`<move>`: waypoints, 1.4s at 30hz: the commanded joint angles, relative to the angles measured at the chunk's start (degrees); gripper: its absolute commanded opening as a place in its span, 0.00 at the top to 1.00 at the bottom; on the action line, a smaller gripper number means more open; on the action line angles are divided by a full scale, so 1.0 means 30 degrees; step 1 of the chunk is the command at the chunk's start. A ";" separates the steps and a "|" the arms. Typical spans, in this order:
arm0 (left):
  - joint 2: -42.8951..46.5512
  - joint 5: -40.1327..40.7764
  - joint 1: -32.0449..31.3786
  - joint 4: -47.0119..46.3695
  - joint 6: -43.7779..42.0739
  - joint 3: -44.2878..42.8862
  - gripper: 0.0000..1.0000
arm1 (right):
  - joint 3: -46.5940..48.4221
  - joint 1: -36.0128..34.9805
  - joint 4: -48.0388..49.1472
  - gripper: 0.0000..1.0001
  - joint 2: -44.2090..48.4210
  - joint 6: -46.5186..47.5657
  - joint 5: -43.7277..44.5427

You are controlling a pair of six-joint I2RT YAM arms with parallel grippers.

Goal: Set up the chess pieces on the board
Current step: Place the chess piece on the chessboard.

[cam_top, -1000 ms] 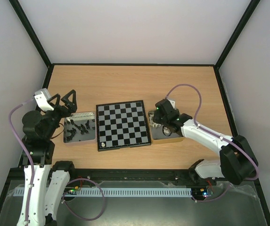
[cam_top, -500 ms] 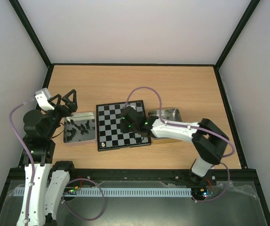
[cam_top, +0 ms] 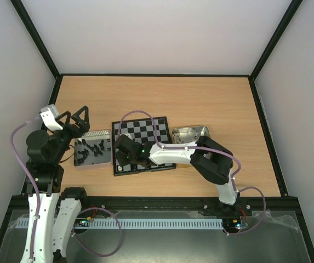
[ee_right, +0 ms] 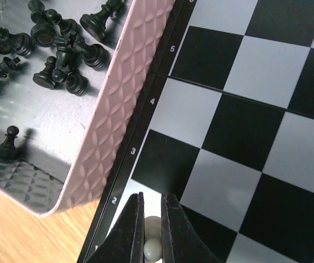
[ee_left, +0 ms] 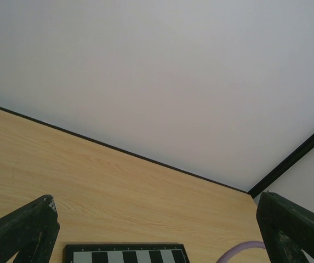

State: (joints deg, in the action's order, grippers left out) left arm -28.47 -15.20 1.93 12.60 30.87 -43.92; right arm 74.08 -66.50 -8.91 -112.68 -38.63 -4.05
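Observe one cream-white chess piece (ee_right: 152, 251) pinched in the right claw (ee_right: 152, 241), drawn narrow about it, low over the board (ee_right: 244, 126) at the near-left corner, beside the edge numeral 2. Cannot tell its kind: only a rounded top on show between the fingers. Cannot tell whether touching the square or just above it.

Judge the step as placement on a near rank, left file. Advise as follows:
- Centre over one square before release, not across a line.
- Keep the piece upright and descend straight.
- Part the claw only slightly, then lift vertically to avoid tipping so small a man.
- Mind the left tin (ee_right: 129, 93), with patterned rim touching or just beside the board's left border, and avoid swinging the fingers outward into it.

Note black chess pieces (ee_right: 63, 49) heaped in that tin, mostly lying, with one pawn (ee_right: 7, 143) upright apart from the heap. Note a second tin (cam_top: 192, 132) just right of the board on the bench (cam_top: 146, 93). Find the left claw (cam_top: 72, 118) spread wide, holding nothing, poised by the far-left corner of the left tin, well apart from the work. Rate the task as early: see only one white man standing, on the near-left corner square.
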 commanded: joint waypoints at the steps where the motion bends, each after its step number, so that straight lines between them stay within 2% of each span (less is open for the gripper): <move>1: 0.0144 -0.0089 0.0113 0.0195 -0.0283 0.0035 0.00 | 0.1052 -0.0011 -0.0790 0.98 -0.0723 0.0316 0.0341; 17: 0.0009 -0.0022 0.0115 0.0247 -0.0275 -0.0051 0.00 | 0.2217 -0.0290 -0.2017 0.95 -0.2124 0.1338 -0.0600; 30: -0.0033 0.0073 0.0117 0.0341 -0.0426 -0.0157 0.00 | 0.2319 -0.0342 -0.2753 0.94 -0.2114 0.1628 -0.1197; 42: -0.0158 -0.0137 0.0116 0.0478 -0.0524 -0.0323 0.00 | 0.3577 -0.0348 -0.2878 0.72 -0.1443 0.1257 -0.0654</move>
State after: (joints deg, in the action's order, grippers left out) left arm -28.51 -15.18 1.93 13.39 30.15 -43.92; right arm 81.91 -67.05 -15.81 -118.24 -34.59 -7.77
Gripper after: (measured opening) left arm 0.997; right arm 0.255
